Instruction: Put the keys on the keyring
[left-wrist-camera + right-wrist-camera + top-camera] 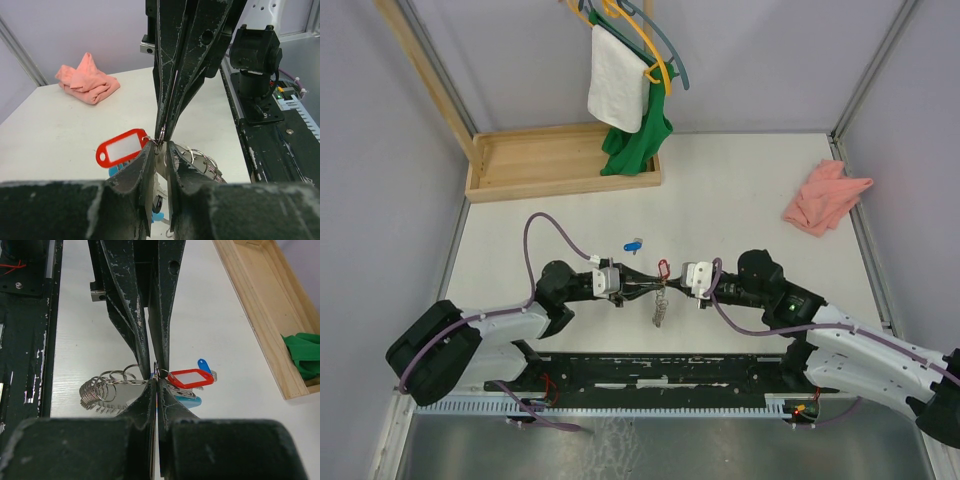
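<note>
Left claw (pixel 160 150): closed down to a narrow slit, its tips pinched on the wire of the keyring (pixel 107 389) at the point where the red key (pixel 122 148) was joined; the exact loop held was hidden by the fingers.
Right claw (pixel 156 385): fingers pressed almost together, met tip to tip with the left claw and clamped on the same joint of the keyring.
Keyring: a chain of metal rings was seen trailing from between the two claws toward the arm bases, with its end hanging above the bench (pixel 740 190).
Red key: its oval tag was seen sticking out on the far side of the joined claw tips, touching them at its ring end.
Blue key (pixel 634 244): left lying on the bench just beyond the left claw, apart from both claws and from the keyring.
Pink cloth (pixel 825 195): bunched on the bench, well beyond the right claw and to its right.
Wooden tray (pixel 555 165): set well beyond the left claw, with a green cloth (pixel 638 140) draped into its right end.
</note>
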Robot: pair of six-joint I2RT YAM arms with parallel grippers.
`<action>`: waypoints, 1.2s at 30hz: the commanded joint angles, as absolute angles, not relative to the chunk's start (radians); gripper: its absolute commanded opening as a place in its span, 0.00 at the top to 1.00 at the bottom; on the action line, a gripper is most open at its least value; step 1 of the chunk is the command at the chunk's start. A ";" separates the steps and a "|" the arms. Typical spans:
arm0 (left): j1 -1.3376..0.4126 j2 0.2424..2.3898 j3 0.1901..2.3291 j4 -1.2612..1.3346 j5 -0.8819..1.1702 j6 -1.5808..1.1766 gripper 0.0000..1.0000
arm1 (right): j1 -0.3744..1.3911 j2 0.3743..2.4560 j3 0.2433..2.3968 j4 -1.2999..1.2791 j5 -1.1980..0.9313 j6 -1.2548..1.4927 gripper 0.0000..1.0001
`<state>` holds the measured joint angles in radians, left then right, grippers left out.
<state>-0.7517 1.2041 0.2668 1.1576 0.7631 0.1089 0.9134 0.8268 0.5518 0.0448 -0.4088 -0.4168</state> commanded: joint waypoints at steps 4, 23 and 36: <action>-0.747 1.200 0.302 1.206 0.779 0.110 0.85 | 0.910 0.849 0.599 0.097 -0.432 -0.422 0.99; -0.750 0.998 0.476 0.449 0.649 0.324 0.97 | 0.911 0.923 0.800 -0.221 -0.372 -0.496 0.69; -0.759 0.980 0.537 0.308 0.644 0.376 0.97 | 0.912 1.039 0.854 -0.218 -0.378 -0.476 0.66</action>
<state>-0.7525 0.9958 0.4896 0.3138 0.6468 0.3279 0.9138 1.0271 0.8040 -0.2565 -0.3817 -0.4938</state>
